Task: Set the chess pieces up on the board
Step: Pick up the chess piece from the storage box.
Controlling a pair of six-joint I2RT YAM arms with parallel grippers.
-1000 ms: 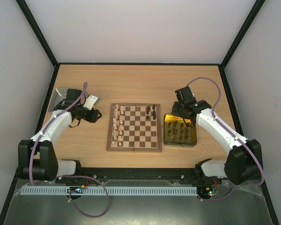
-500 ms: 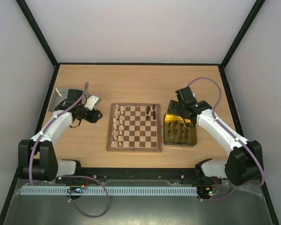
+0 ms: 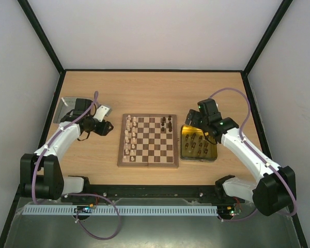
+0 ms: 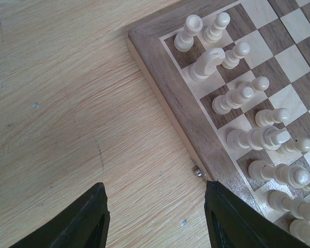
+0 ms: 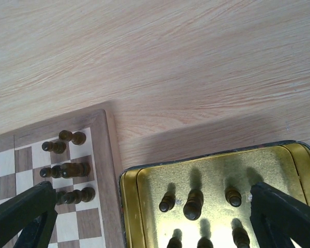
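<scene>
The board (image 3: pixel 148 164) lies mid-table. Several pale chess pieces (image 3: pixel 129 136) stand in its two left files, and a few dark ones (image 3: pixel 167 123) at its far right corner. More dark pieces (image 5: pixel 192 203) stand in the yellow tray (image 3: pixel 199 159) right of the board. My left gripper (image 3: pixel 104 126) hangs open over bare table beside the board's left frame (image 4: pixel 196 134), near the pale pieces (image 4: pixel 237 98), with nothing between its fingers. My right gripper (image 3: pixel 194 120) is open wide above the tray's far left corner (image 5: pixel 129 206), also with nothing in it, the board's dark pieces (image 5: pixel 67 169) to its left.
A silver metal tray (image 3: pixel 66 109) sits at the far left, partly hidden by my left arm. A small metal clasp (image 4: pixel 198 172) sticks out from the board's left edge. Black frame rails bound the table's far and side edges.
My right gripper has opened wider and has turned slightly. The left arm has not moved.
</scene>
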